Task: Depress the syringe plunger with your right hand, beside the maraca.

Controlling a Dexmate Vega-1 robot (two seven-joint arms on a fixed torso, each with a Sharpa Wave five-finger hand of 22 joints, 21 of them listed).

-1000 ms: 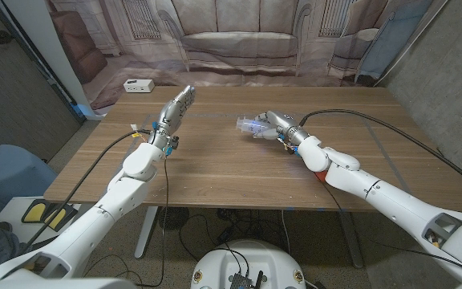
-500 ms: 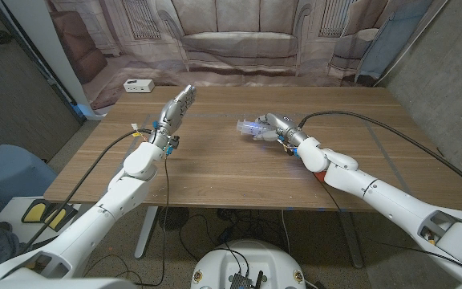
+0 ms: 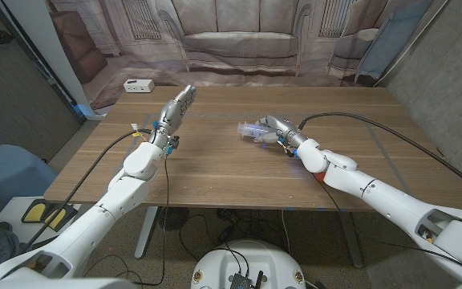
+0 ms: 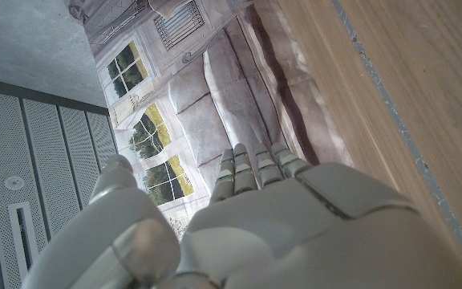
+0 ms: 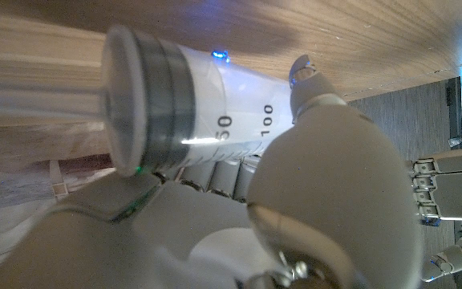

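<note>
Syringe [image 3: 254, 128] sits in the grasp of the right hand [image 3: 275, 131] above the wooden worktop [image 3: 239, 172], toward the far middle of the surface, with its clear barrel sticking out to the robot's left of the fingers. From the right wrist camera the barrel [image 5: 215, 96] shows printed marks reading 50 and 100, and the grey plunger seal [image 5: 139, 100] lies inside it close to the camera; the fingers [image 5: 319, 96] wrap around the barrel from below. The right arm comes in from the near right corner, and a black cable [image 3: 375, 128] trails across the worktop behind it.

On the other side, the left hand [image 3: 176, 108] is raised off the worktop with its fingers straight and together, grasping nothing. A white power strip [image 3: 138, 85] lies at the far left corner of the worktop, in front of a printed backdrop [image 3: 239, 36] of a sofa.
</note>
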